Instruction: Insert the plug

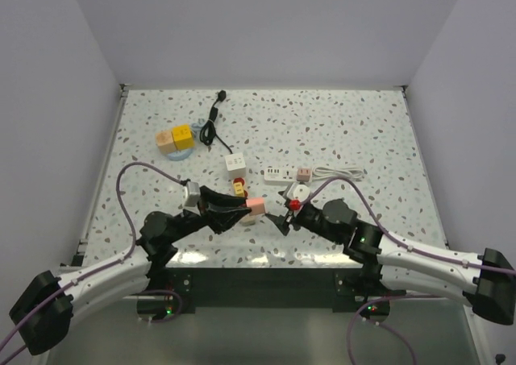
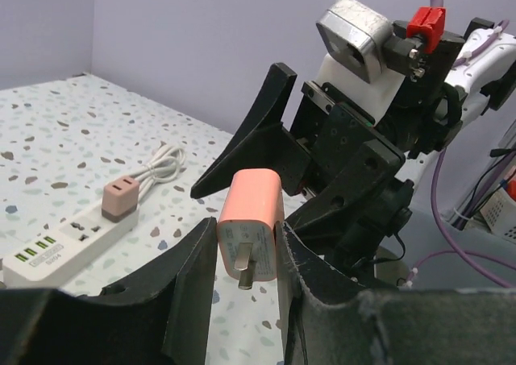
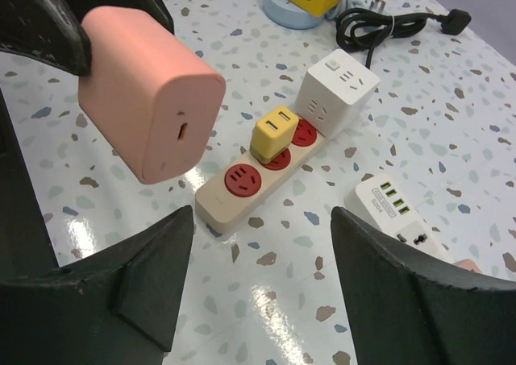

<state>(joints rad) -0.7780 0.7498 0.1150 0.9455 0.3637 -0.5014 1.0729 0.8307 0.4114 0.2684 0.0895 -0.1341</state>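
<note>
Plug (image 3: 149, 91), pink, pinched in left hand (image 2: 246, 248), right hand (image 3: 264, 220) spread wide beside it

Pink plug (image 1: 255, 206) in left hand (image 1: 249, 209), right hand (image 1: 284, 217) close by

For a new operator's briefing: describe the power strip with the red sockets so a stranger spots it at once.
On the speckled table, look near the centre, just left of the long white strip. There lies a short beige strip with a white cube adapter at one end. Alone among its neighbours, it has round red sockets and a yellow plug seated in one.
</note>
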